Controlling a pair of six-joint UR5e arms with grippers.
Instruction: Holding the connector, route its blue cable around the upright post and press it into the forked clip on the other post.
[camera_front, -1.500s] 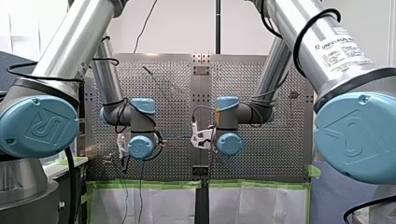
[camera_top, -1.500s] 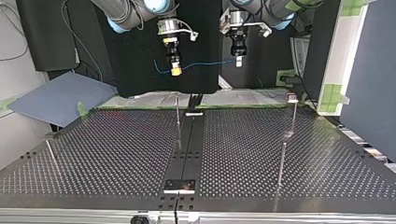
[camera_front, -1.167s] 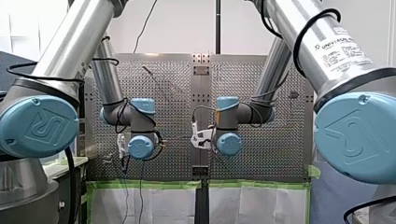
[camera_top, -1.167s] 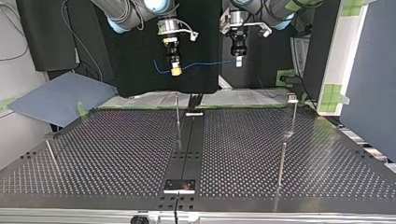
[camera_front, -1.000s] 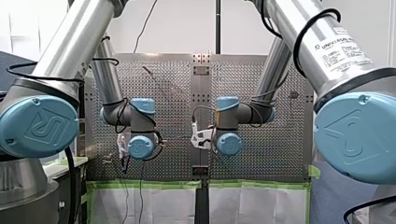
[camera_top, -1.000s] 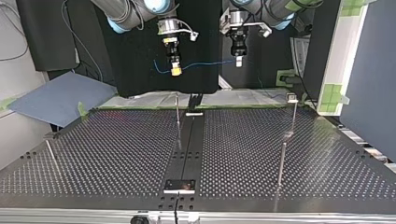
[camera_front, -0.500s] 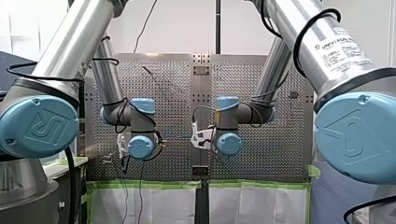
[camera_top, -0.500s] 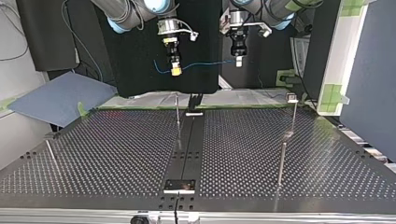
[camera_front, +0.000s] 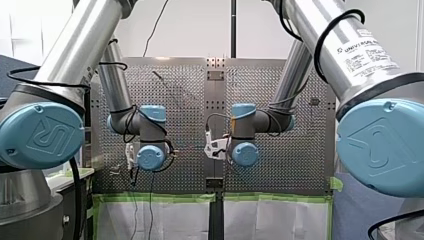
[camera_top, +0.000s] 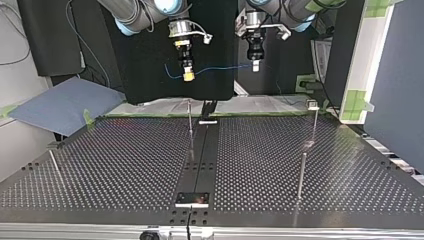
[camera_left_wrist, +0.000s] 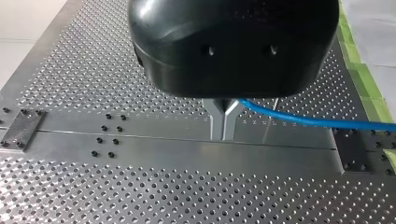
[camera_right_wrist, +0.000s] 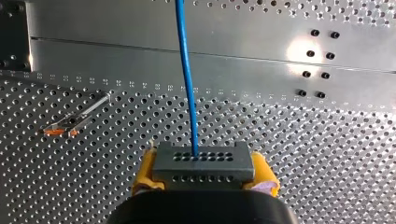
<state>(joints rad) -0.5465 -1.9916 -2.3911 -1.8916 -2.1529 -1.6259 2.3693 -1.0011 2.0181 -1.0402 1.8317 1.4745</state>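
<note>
Blue cable (camera_top: 220, 69) hangs in the air between your two claws, well above the bench (camera_top: 125, 165) and apart from every post on it. In the top view your right claw (camera_top: 188, 75) comes down at the left and your left claw (camera_top: 255, 65) at the right. The cable runs almost level from one to the other. A short blue curl shows beyond the right claw, on the side away from the left one.

In the right wrist view, the yellow pads (camera_right_wrist: 145, 170) are clamped on the two ends of the grey connector (camera_right_wrist: 201, 161), which sits crosswise between them. The cable leaves the connector's middle and goes straight ahead over the bench. In the left wrist view, the two metal fingers (camera_left_wrist: 215, 122) meet at their tips and pinch the cable, which trails off to one side.

On the bench, in the top view, a thin centre post (camera_top: 190, 122) stands below the right claw, just beside the dark middle strip (camera_top: 202, 155). A capped post (camera_top: 314, 122) stands at the view's right near the far edge, with a plain post (camera_top: 301, 172) nearer the camera on the same side. A rod (camera_top: 54, 165) leans at the view's left. You cannot tell from here which post carries the fork.

In the front view the wrists hide both claws.
</note>
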